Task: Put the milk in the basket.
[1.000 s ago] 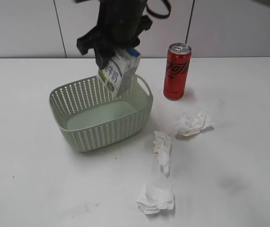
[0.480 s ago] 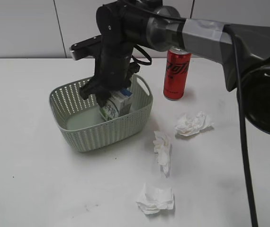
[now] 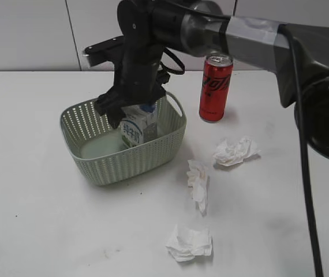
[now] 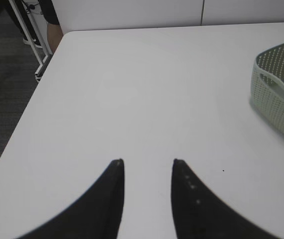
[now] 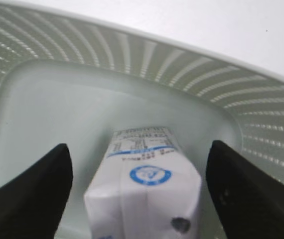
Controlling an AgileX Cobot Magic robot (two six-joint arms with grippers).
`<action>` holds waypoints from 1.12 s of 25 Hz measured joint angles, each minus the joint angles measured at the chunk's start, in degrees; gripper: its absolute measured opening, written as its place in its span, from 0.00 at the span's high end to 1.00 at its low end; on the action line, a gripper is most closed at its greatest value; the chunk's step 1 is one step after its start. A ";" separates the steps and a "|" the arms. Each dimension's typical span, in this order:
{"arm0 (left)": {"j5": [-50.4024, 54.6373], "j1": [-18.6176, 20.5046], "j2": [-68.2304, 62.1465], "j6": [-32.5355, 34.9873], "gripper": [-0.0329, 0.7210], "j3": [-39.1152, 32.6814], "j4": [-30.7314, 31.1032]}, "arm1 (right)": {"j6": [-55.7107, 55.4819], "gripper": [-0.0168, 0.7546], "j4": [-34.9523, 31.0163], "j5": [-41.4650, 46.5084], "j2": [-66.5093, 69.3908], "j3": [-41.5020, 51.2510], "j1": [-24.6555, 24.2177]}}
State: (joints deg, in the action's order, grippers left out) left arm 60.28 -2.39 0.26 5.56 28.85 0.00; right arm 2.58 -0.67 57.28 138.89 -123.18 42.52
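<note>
Right pincer (image 5: 137,194) spread wide, fingers clear of the milk (image 5: 144,191) on both sides. Carton stands upright inside the basket (image 3: 95,164), directly below the pincer; straight lift should clear it. Left pincer (image 4: 147,162) slightly parted, empty, well away from the basket.

Lab/test room: white table (image 3: 49,219), plain panel walls (image 3: 26,34).

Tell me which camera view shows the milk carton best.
The right wrist view: the milk carton fills the foreground, standing on the basket floor between the open right claw fingers. The exterior view shows it small, partly behind the arm and basket wall. The left wrist view shows only a basket corner, no carton.
</note>
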 joint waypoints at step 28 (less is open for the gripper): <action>0.00 0.00 0.00 0.00 0.64 0.00 0.00 | -3.88 0.21 11.41 12.02 -60.13 44.43 -19.24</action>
State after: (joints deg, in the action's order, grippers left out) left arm 60.28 -2.39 0.26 5.56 28.85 0.00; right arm -1.30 10.74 69.30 78.77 -78.75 23.28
